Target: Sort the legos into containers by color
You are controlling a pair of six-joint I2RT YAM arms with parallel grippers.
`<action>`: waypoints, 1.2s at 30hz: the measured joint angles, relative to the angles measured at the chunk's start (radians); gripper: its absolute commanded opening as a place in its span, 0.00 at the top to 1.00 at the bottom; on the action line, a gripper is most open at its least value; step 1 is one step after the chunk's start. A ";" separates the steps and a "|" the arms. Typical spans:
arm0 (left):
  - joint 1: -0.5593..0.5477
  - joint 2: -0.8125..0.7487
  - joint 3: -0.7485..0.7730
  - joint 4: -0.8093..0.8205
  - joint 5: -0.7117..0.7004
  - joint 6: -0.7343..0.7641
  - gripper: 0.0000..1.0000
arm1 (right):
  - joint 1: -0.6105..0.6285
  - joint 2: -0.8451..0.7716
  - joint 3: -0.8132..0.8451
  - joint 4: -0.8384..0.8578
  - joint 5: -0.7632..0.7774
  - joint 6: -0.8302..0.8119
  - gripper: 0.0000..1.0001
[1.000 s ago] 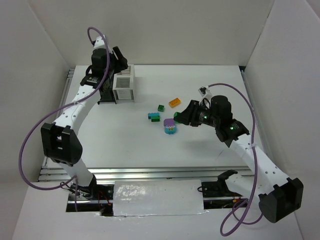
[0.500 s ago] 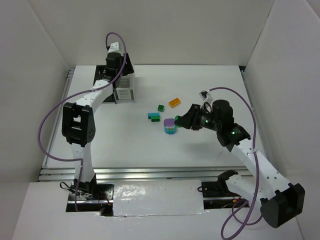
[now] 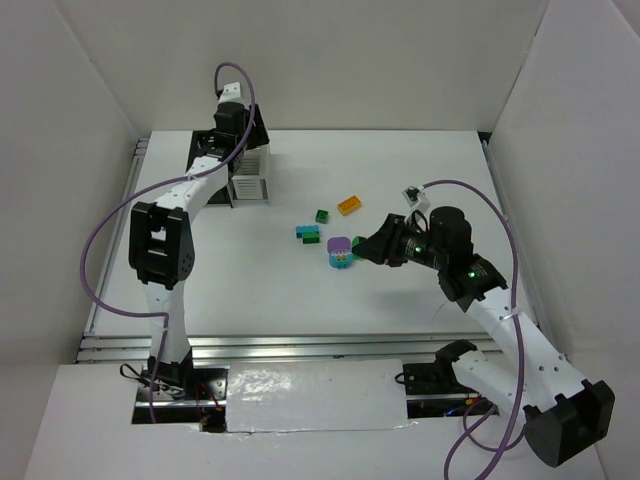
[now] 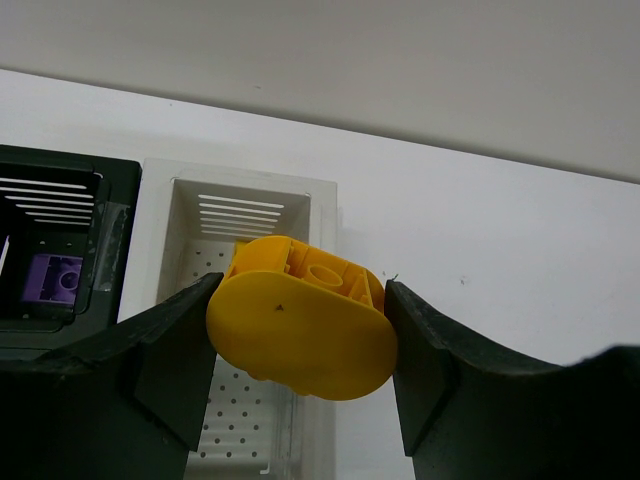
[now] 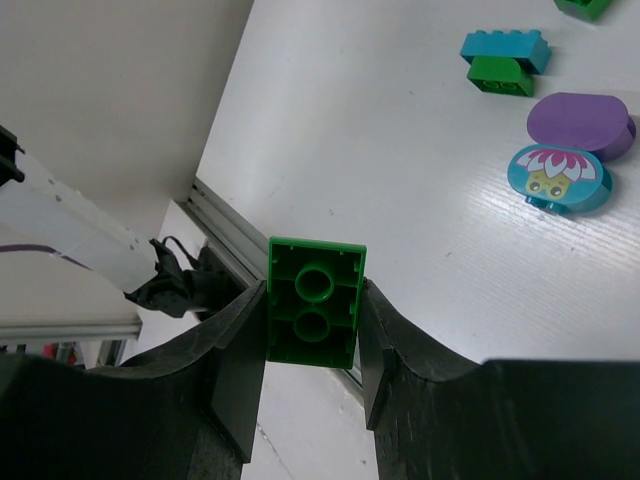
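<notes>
Yellow brick (image 4: 300,325) is up in the air over the white bin (image 4: 245,172), pinched by its two sides in the left gripper (image 4: 302,300). The fingers are about three-quarters spread and snug on the brick. From the wrist view the brick hangs over the bin's right half, close to the rim.

Risk 1: if it's released there, the wide rounded brick clips the rim and tips out onto the table (image 3: 420,160). I'd centre it first.

Risk 2: the black bin (image 4: 70,160) is joined on the other side, with a purple brick (image 4: 55,280) already in it. Drift that way and the colours mix.

Green brick (image 5: 316,300) is clamped in the right gripper (image 5: 315,335), fingers a bit under half open against its long sides. It's off the table near mid-table, just beside the purple piece (image 5: 580,120) and the teal flower piece (image 5: 558,178).

Risk 3: a short end of the green brick pokes out past the fingertips, though the hold looks fairly deep. A fast swing could pivot or drop it.

Risk 4: the left arm is sitting over both bins. If the right goes in now, the arms meet there, so the left needs to clear out first.

Risk 5: a low pass could knock the teal-and-green stack (image 5: 500,62) or the orange brick (image 3: 349,205).
</notes>
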 measured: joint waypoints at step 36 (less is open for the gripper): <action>0.009 0.082 -0.050 0.161 -0.099 0.101 0.39 | -0.002 0.055 -0.038 -0.005 -0.038 -0.006 1.00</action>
